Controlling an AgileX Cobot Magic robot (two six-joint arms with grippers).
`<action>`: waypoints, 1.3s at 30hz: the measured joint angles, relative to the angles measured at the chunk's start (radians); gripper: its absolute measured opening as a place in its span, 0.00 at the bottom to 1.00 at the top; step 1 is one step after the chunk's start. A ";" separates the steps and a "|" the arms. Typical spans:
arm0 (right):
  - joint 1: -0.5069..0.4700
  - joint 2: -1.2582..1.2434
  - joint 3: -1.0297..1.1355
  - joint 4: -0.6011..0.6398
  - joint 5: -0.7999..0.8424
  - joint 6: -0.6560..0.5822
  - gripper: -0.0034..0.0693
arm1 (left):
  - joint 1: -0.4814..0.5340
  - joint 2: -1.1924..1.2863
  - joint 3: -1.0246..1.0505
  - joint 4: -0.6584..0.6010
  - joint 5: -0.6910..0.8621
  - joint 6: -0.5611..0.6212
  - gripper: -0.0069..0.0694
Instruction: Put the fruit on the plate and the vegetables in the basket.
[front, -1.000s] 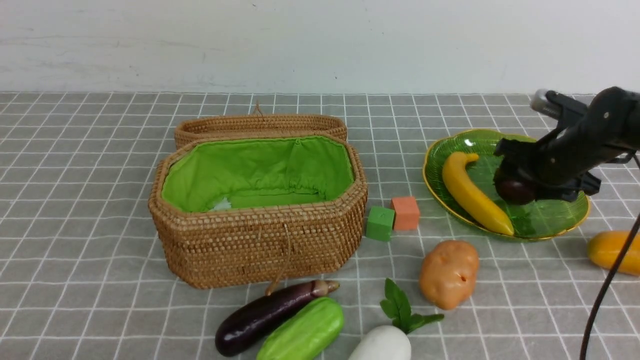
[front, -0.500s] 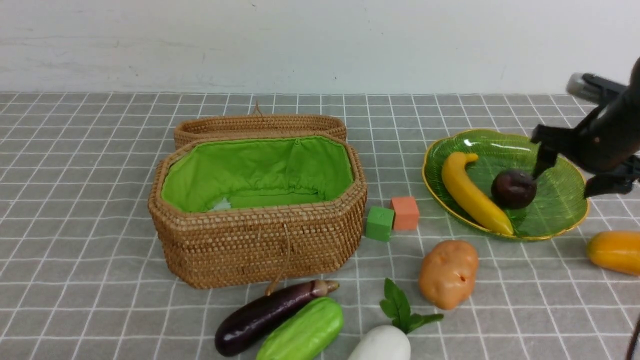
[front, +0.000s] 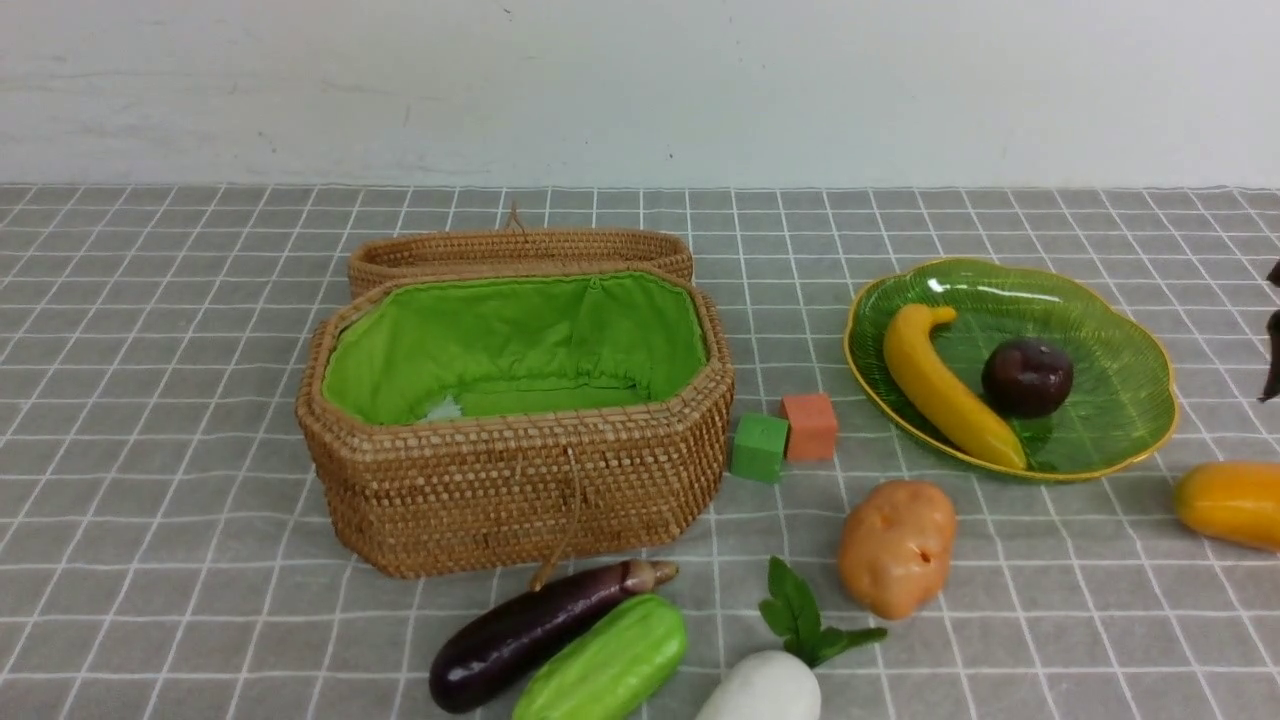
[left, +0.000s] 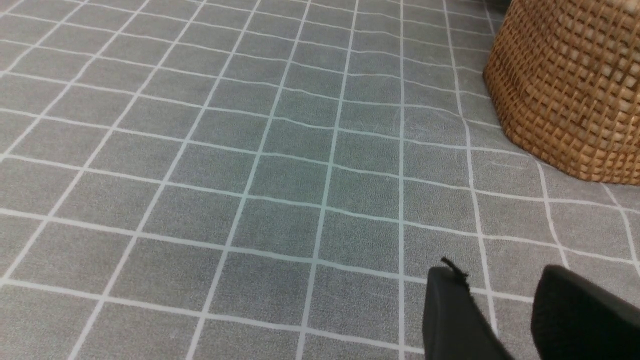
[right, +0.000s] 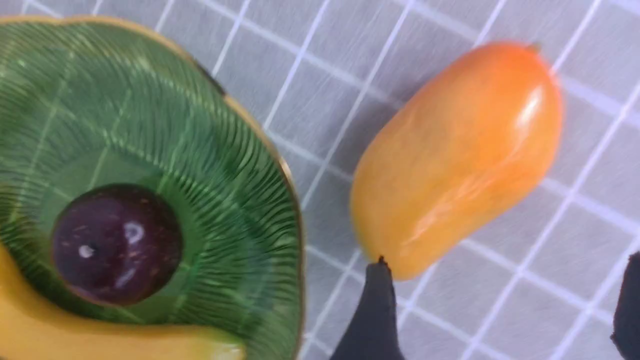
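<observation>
there were three toy fruits: long yellow banana (front: 945, 390), round maroon plum (front: 1027, 377), orange mango (front: 1230, 503). four toy vegetables: purple eggplant (front: 530, 630), green cucumber (front: 603, 662), white radish (front: 765, 688), tan potato (front: 897, 547). two cubes: green cube (front: 760, 447), orange cube (front: 810, 426). one wicker basket (front: 520, 490), one green glass plate (front: 1120, 340).

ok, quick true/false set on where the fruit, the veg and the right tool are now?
1. The plum lies on the plate. True.
2. The mango is on the plate. False: it lies on the tablecloth beside the plate.
3. The eggplant is inside the basket. False: it lies in front of the basket, beside the cucumber.
4. The right tool is open and holds nothing. True.
</observation>
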 joint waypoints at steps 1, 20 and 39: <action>-0.007 0.010 0.009 0.025 -0.015 0.029 0.85 | 0.000 0.000 0.000 0.000 0.000 0.000 0.40; -0.049 0.167 0.024 -0.046 -0.116 0.362 0.86 | 0.000 0.000 0.000 0.000 0.000 0.000 0.40; -0.049 0.066 0.025 -0.135 -0.191 -0.008 0.76 | 0.000 0.000 0.000 0.000 0.000 0.000 0.40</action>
